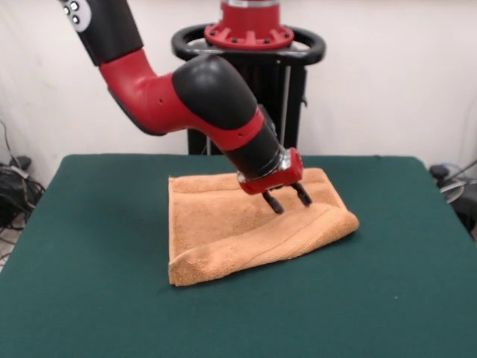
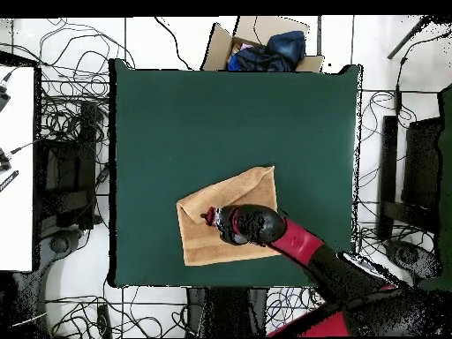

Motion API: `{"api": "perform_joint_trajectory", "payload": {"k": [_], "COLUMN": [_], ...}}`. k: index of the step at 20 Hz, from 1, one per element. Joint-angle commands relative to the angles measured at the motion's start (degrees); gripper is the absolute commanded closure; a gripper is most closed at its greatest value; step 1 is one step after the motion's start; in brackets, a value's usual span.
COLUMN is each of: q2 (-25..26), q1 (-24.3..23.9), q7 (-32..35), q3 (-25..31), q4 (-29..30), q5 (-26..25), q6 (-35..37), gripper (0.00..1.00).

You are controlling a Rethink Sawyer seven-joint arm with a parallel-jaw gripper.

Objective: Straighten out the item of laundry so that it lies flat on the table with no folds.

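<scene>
The gripper (image 1: pixel 288 200) hangs just above the middle of the orange-tan towel (image 1: pixel 246 235), its two dark fingers (image 1: pixel 274 203) spread apart with nothing between them. The towel lies near the centre of the front view, on the far half of the green table (image 1: pixel 89 298). Its edge toward the bottom of the frame is doubled over into a thick rolled fold running from lower left to right. So the task looks unfinished: the fold still needs opening out before the cloth lies flat.

Red and black arm (image 1: pixel 201 104), rounded black joint, red wrist collar, short black jaws
</scene>
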Motion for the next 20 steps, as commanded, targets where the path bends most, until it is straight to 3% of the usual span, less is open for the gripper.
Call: {"api": "perform_joint_trajectory", "payload": {"k": [1,6,13,20], "q2": [1.51,2.84,9.47,14.87], "q1": [2.87,1.59,-7.58,-13.15], "q7": [6.44,5.47,1.92,1.10], "q3": [-5.56,-4.30,6.36,13.83], "q4": [-8.86,-8.79,-6.26,-5.13], "q5": [0.59,0.88,1.15,0.79], "q6": [3.99,2.75,-1.56,-2.18], "gripper": [0.00,0.00,0.00,0.00]}}
